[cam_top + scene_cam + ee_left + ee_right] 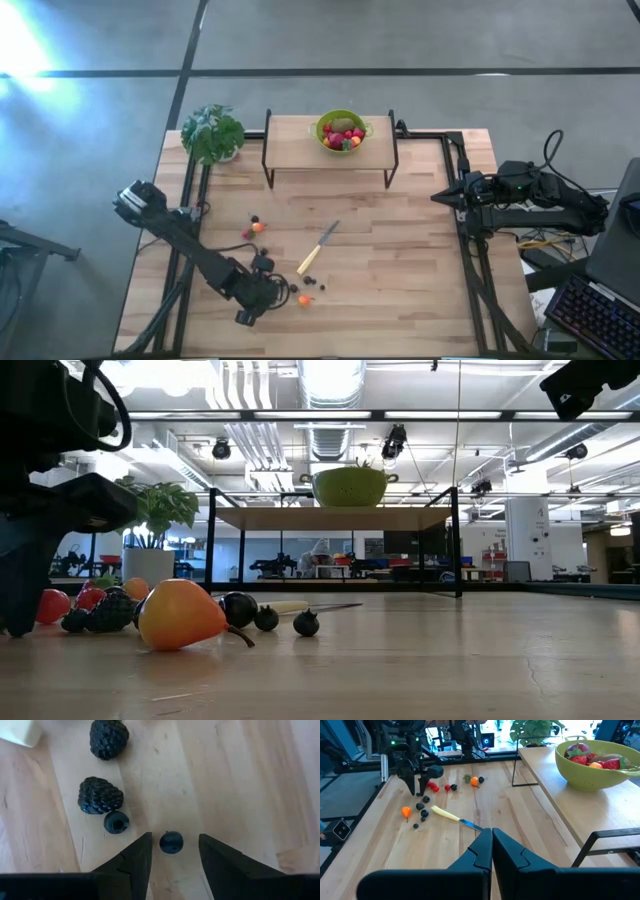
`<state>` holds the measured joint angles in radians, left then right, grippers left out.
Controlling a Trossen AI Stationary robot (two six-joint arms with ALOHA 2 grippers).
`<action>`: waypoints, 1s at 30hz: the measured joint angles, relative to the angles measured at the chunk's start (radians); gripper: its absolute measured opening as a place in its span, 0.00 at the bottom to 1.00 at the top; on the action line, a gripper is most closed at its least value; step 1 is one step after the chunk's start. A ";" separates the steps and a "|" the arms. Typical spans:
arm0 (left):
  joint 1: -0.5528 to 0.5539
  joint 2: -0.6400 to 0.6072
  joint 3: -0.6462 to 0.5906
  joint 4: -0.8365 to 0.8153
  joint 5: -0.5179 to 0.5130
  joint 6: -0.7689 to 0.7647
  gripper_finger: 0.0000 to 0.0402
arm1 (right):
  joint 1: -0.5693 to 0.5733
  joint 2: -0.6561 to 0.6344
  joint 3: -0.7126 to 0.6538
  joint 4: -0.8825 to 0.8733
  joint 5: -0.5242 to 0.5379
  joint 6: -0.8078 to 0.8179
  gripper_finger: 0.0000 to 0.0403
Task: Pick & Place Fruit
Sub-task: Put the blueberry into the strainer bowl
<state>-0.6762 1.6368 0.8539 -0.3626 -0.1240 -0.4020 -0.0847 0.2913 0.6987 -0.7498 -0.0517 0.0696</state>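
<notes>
Small fruit pieces lie loose on the wooden table. In the left wrist view a dark blueberry rests on the wood between the fingertips of my open left gripper, clear of both fingers. Beside it lie another blueberry and two blackberries. My left gripper points steeply down near the table's near left. An orange fruit and red pieces lie close by. A green bowl holding fruit stands on a raised shelf at the far side. My right gripper is shut and waits high at the right.
A pale-handled knife lies near the table's middle, just right of the berries. A leafy potted plant stands at the far left corner. The raised wooden shelf on black legs spans the far middle. Bare wood stretches to the right.
</notes>
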 joint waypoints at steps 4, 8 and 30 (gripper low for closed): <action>0.000 0.006 0.000 0.001 -0.007 0.000 0.42 | 0.000 0.000 0.000 0.000 0.000 0.000 0.02; -0.001 0.006 0.001 0.001 -0.018 0.000 0.42 | 0.000 0.000 0.000 0.000 0.000 0.000 0.02; 0.000 0.006 0.001 -0.002 -0.035 0.009 0.16 | 0.000 0.000 0.000 0.000 0.000 0.000 0.02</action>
<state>-0.6762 1.6432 0.8547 -0.3650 -0.1589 -0.3931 -0.0846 0.2913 0.6987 -0.7498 -0.0517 0.0696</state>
